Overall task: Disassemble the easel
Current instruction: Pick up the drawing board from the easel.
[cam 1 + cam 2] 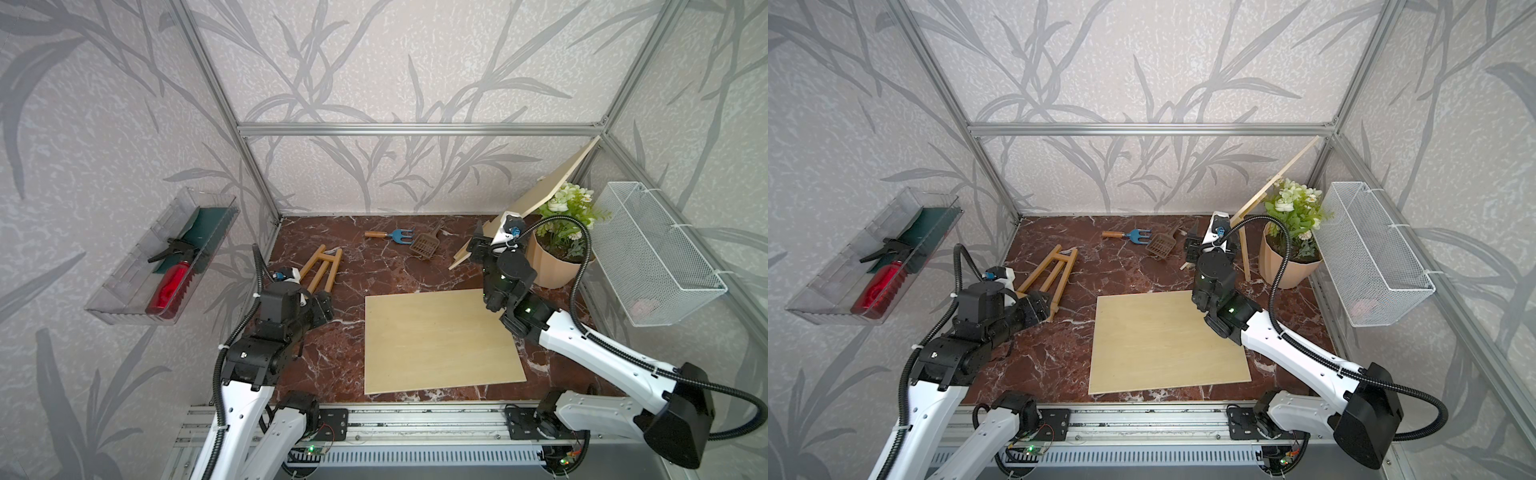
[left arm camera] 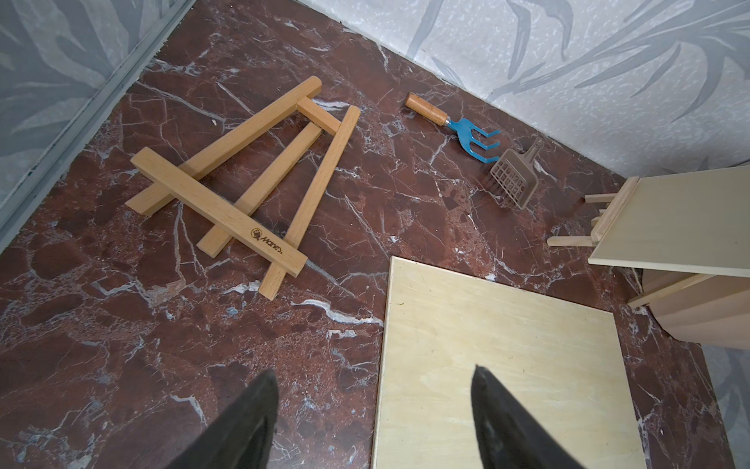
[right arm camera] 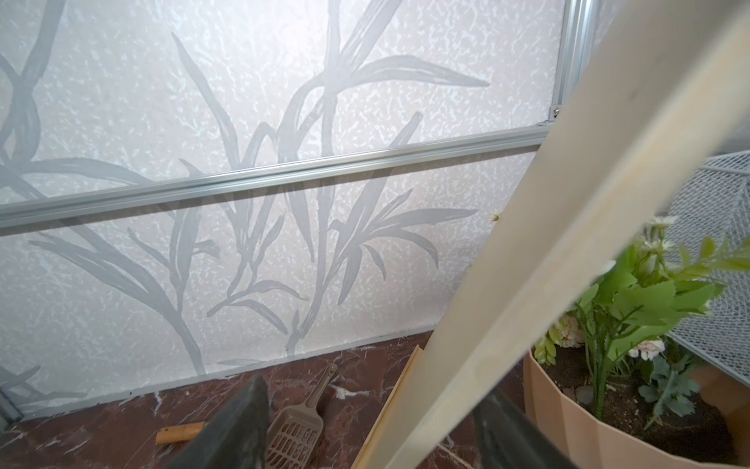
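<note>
1. Loose panel (image 1: pixel 440 340): flat near centre, toward 5 o'clock. Count it as removed.
2. Second panel (image 1: pixel 557 178): at 2 o'clock, not yet lifted off the pale easel (image 1: pixel 1244 255). This is your remaining work. Its long axis rises steeply and the top leans toward 2.
3. Brown easel (image 2: pixel 221 209): flat at 10 o'clock, apex toward 1, feet toward 7.
4. Right gripper (image 3: pixel 373 390): jaws spread astride the second panel, apparently not clamped.
5. Left gripper (image 2: pixel 374 369): spread, empty.

Bare tabletop (image 1: pixel 332 353) between folded easel (image 1: pixel 322 270) and flat board (image 1: pixel 440 340); flowerpot (image 1: pixel 552 270) just beside leaning panel (image 1: pixel 557 183).
</note>
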